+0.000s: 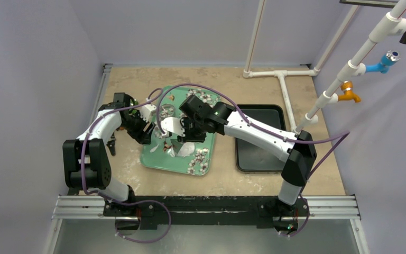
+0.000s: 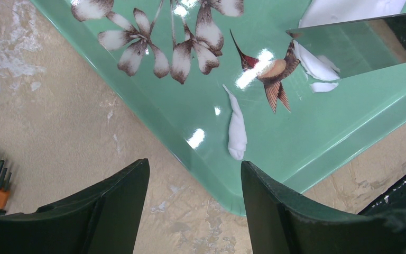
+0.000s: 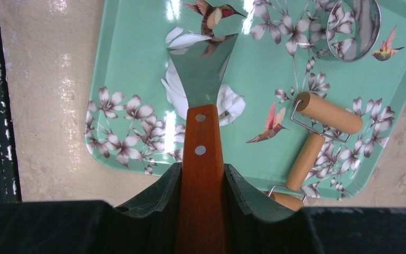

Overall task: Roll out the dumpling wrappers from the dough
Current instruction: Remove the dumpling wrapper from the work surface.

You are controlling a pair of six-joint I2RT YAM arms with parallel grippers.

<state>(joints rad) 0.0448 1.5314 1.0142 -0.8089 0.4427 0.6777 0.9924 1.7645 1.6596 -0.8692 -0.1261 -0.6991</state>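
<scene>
Firmly, right pincer (image 3: 202, 170) clamps spatula handle (image 3: 202, 137); left pincer (image 2: 194, 168) parted over tray (image 2: 317, 138).

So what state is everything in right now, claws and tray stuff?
Left gripper: open, holding nothing.
Right gripper: shut on the scraper.
Scraper: held, blade over the dough.
Dough: torn flat scraps on the green tray.
Rolling pin: lying on the tray, untouched.
Ring cutter: lying flat on the tray.

The green tray (image 3: 132, 58) is glossy and lacquer-smooth. The scraper (image 3: 201, 124) has a mirror-polished metal blade and a varnished reddish wood handle. The rollers (image 3: 328, 112) are pale bare wood. The dough (image 3: 233, 103) looks matt white. The desk (image 2: 47, 121) is rough, mottled beige.
</scene>
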